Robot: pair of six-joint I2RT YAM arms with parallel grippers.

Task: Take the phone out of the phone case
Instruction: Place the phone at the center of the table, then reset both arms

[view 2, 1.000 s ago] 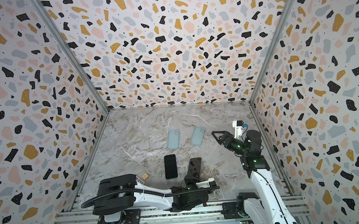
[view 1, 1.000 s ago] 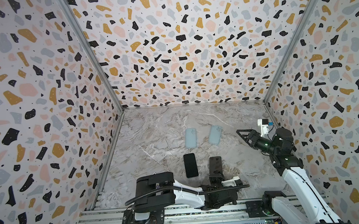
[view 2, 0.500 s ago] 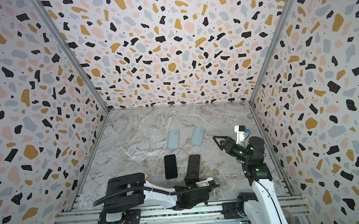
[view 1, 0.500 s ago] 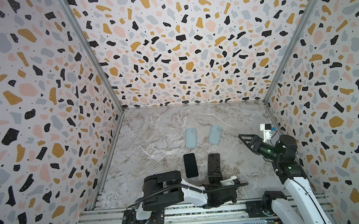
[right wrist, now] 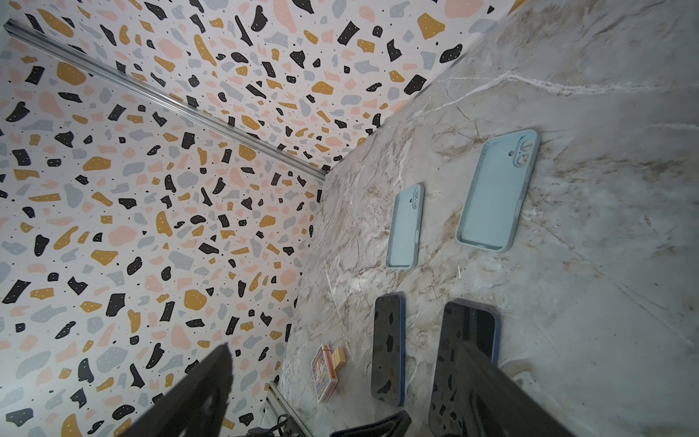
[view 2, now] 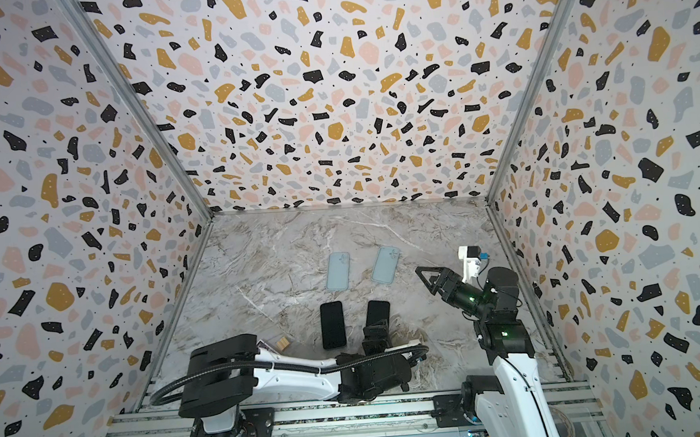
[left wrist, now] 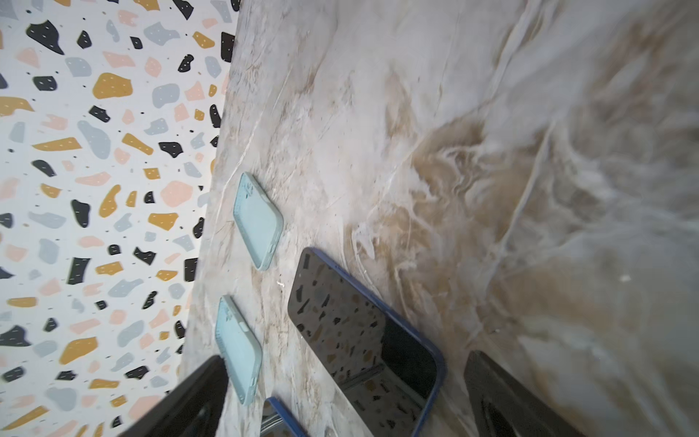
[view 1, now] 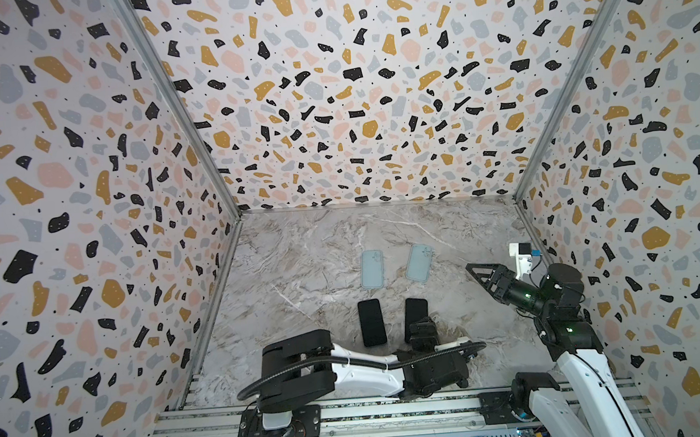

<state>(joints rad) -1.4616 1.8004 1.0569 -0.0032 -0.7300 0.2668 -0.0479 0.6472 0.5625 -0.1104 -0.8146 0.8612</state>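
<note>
Two empty light-blue phone cases (view 1: 371, 269) (view 1: 419, 263) lie side by side toward the back of the marble table, seen also in the right wrist view (right wrist: 404, 227) (right wrist: 495, 193). In front of them two dark phones with blue edges (view 1: 371, 322) (view 1: 415, 313) lie flat, screens up, outside the cases. My left gripper (view 1: 422, 332) sits low at the near end of the right-hand phone (left wrist: 363, 340), open, its fingers (left wrist: 503, 397) standing clear on either side. My right gripper (view 1: 477, 273) hangs open in the air at the right, holding nothing.
A small card box (right wrist: 325, 372) and a wooden block (view 2: 282, 343) lie near the front left, beside the left arm's base. Patterned walls close in the table on three sides. An aluminium rail (view 1: 393, 408) runs along the front edge.
My left gripper has opened from shut and let go of the right-hand phone, which now lies flat. The right arm has drawn back a little toward the front edge.
</note>
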